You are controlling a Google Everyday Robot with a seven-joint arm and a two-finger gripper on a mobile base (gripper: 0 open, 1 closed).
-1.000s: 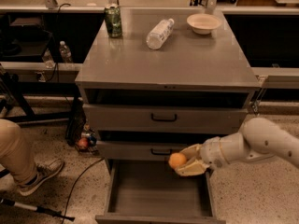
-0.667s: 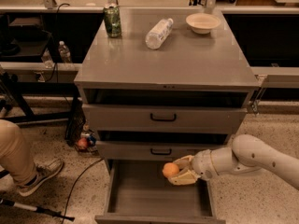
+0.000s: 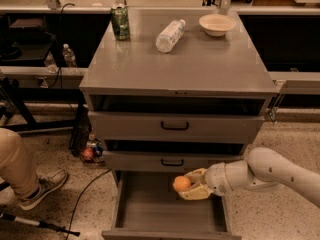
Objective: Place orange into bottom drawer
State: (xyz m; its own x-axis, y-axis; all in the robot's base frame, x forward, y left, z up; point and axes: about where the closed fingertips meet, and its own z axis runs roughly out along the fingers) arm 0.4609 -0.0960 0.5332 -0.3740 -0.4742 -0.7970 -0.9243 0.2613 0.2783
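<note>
The orange [image 3: 181, 183] is small and round and sits between the beige fingers [image 3: 195, 192] of my gripper [image 3: 189, 185]. The gripper is shut on it and holds it over the open bottom drawer [image 3: 150, 215], near the drawer's back right part. The drawer is pulled out at the foot of the grey cabinet and its plain grey inside shows. My white arm [image 3: 270, 173] reaches in from the right, just below the middle drawer.
On the cabinet top [image 3: 200, 64] stand a green can [image 3: 120, 21], a lying plastic bottle [image 3: 170, 35] and a beige bowl [image 3: 216, 24]. A small reddish ball [image 3: 88, 153] lies by cables at the left. A person's leg and shoe [image 3: 40, 186] are at the lower left.
The gripper with the orange has moved down and slightly left, from beside the middle drawer's front to over the open bottom drawer.
</note>
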